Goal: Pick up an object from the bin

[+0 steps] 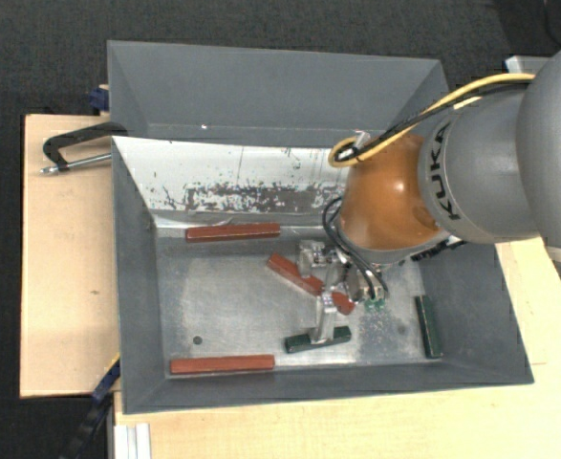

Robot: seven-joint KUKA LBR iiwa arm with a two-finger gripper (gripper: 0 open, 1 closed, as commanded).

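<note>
The gripper [326,329] is seen at a dark green bar [309,342] near the front wall of the bin [204,299] — open or closed cannot be told. The bar's narrow side should be straddled squarely before closing.

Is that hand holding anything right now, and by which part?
It cannot be told. The hand is low over the middle of a small dark green bar near the bin's front wall.
</note>
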